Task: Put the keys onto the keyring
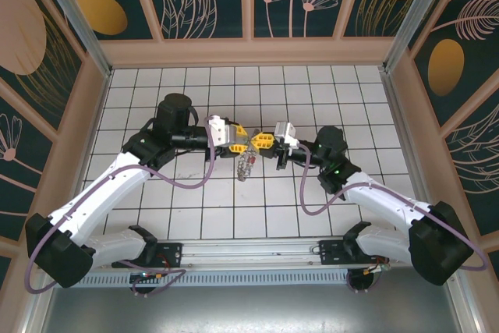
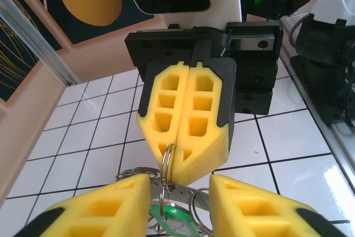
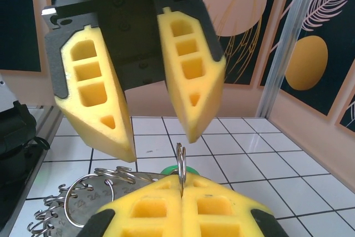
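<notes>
While the right fingers (image 2: 205, 120) clamp the small split ring (image 2: 168, 160) upright at centre frame, the parted left fingers (image 3: 94, 98) should close on it squarely, slowly.

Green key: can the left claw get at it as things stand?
Probably yes: the left claw is open and the green key sits right between its fingers, under the small ring pinched by the right claw. Metal rings partly block it.
</notes>
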Available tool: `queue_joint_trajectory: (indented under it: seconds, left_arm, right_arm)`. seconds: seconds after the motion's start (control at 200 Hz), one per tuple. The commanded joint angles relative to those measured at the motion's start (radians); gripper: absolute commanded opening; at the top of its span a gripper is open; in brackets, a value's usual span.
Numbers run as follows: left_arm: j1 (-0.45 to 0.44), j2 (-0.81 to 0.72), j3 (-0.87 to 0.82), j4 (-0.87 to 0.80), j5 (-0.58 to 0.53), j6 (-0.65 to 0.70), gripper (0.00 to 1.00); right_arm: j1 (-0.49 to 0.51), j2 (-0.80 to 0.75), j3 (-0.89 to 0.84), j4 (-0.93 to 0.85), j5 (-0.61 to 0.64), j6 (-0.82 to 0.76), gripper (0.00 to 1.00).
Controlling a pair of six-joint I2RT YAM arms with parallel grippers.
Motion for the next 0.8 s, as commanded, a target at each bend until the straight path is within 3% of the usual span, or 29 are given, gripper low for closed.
queue_joint_trajectory:
  seconds: [0.0,0.415,0.51,0.636,0.796]
  left_arm:
    - [-0.003,-0.02,0.009,0.024,0.02,-0.037,0.36]
    - [-0.003,0.032,0.043,-0.002,0.015,-0.027,0.29]
    - [-0.003,0.032,0.043,-0.008,0.015,-0.017,0.23]
    - [-0.003,0.034,0.046,-0.033,0.01,0.006,0.0]
    - [-0.003,0.038,0.062,-0.074,-0.012,0.031,0.0]
  right_arm:
    - [-0.006,-0.01,0.055,0.044,-0.042,-0.016,0.0]
    - [0.011,0.0,0.085,-0.028,-0.058,-0.084,0.0]
    - [0.014,0.004,0.082,-0.027,-0.049,-0.093,0.0]
    - [0.016,0.015,0.081,-0.004,-0.051,-0.082,0.0]
    - [0.017,0.023,0.086,-0.024,-0.052,-0.097,0.0]
